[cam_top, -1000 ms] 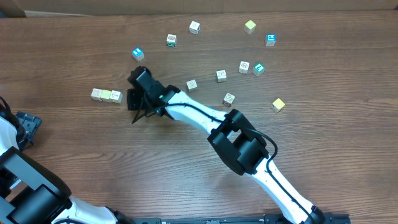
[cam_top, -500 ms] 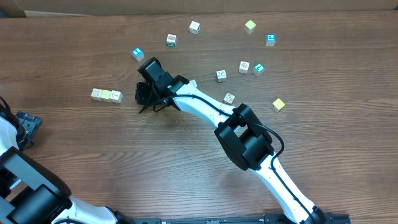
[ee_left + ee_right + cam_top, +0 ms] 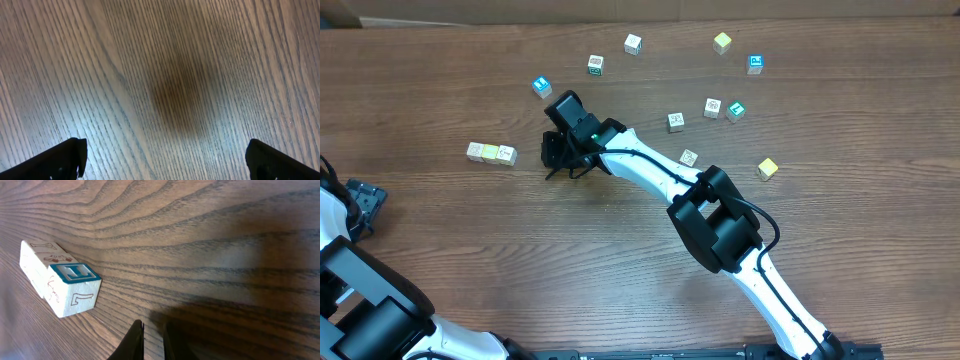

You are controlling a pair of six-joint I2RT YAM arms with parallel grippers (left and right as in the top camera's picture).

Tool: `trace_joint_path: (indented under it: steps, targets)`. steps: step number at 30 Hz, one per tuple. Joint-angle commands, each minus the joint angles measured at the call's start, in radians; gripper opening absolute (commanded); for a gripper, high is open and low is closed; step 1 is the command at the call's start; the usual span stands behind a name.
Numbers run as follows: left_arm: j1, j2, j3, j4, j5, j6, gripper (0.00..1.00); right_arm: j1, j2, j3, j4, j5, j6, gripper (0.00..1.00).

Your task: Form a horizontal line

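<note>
The horizontal line (image 3: 490, 153) lies on the counter (image 3: 520, 270) near the right jaws. In the overhead view it sits off to their left, with a strip of bare wood between its nearest cube and them, so the two are not touching. Those jaws are all but clenched, the two dark fingertips (image 3: 134, 341) parted by a thin slit, and they grasp nothing. From above, the row reads as three touching cubes, white, yellow-green and white, running left to right with a slight tilt. Whether it has a fourth cube I cannot tell from there. The right wrist view adds what the overhead cannot resolve. The end cube (image 3: 75, 290) nearest the jaws has a teal-framed letter on one face and a letter on its white side. The cubes behind it carry red and brown prints, though they are hard to count at that angle. Farther out, beyond the right arm (image 3: 640, 175), ten loose cubes (image 3: 675, 121) lie scattered and apart from one another: five white, three blue or teal, two yellow. Well away at the counter's lower left is the left arm (image 3: 360, 290). Only the left wrist view shows that the left jaws stand released and wide, one tip in each bottom corner over plain wood grain.
</note>
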Motion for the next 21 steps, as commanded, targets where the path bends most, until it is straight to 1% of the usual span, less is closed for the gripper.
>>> trace_joint_path:
  steps: [1,4,6,7,8,9,10,11,12,13,14,15,16,17,21]
  targets:
    - [0.002,0.014,-0.006,0.001,-0.021,0.004,1.0,-0.017,0.05,-0.037,-0.034,0.067,-0.008,0.12]
    - [0.002,0.014,-0.006,0.012,-0.011,-0.015,1.0,-0.017,0.05,-0.037,-0.034,0.068,-0.008,0.12]
    - [0.002,0.014,-0.006,0.05,0.028,-0.05,1.0,-0.017,0.05,-0.037,-0.037,0.067,-0.008,0.12]
    - [0.002,0.014,-0.006,0.07,0.075,-0.072,1.0,-0.017,0.05,-0.037,-0.039,0.067,-0.008,0.12]
    - [0.002,0.013,-0.006,0.05,0.192,-0.074,1.0,-0.017,0.05,-0.037,-0.039,0.067,-0.008,0.12]
    - [0.002,0.013,-0.006,0.035,0.27,-0.061,1.0,-0.017,0.05,-0.037,-0.039,0.067,-0.008,0.12]
    - [0.002,0.013,-0.006,0.046,0.343,0.006,0.99,-0.017,0.05,-0.037,-0.036,0.068,-0.008,0.12]
    - [0.0,0.014,-0.006,0.058,0.42,0.069,0.92,-0.017,0.05,-0.037,-0.032,0.068,-0.008,0.12]
    - [-0.004,0.015,-0.006,0.072,0.476,0.105,0.73,-0.017,0.05,-0.037,-0.026,0.068,-0.008,0.12]
    - [-0.012,0.016,-0.006,0.096,0.518,0.137,0.53,-0.017,0.05,-0.037,-0.021,0.068,-0.008,0.12]
    - [-0.024,0.018,-0.006,0.118,0.531,0.164,0.33,-0.017,0.05,-0.037,-0.016,0.067,-0.008,0.12]
    - [-0.039,0.019,-0.006,0.136,0.526,0.188,0.17,-0.017,0.05,-0.037,-0.011,0.067,-0.008,0.12]
    - [-0.05,0.019,-0.006,0.15,0.524,0.21,0.09,-0.017,0.05,-0.037,-0.009,0.067,-0.008,0.12]
    - [-0.068,0.019,-0.006,0.174,0.526,0.245,0.04,-0.017,0.05,-0.037,-0.007,0.067,-0.007,0.12]
    - [-0.148,0.019,-0.006,0.25,0.53,0.344,0.04,-0.017,0.05,-0.037,-0.008,0.067,-0.008,0.12]
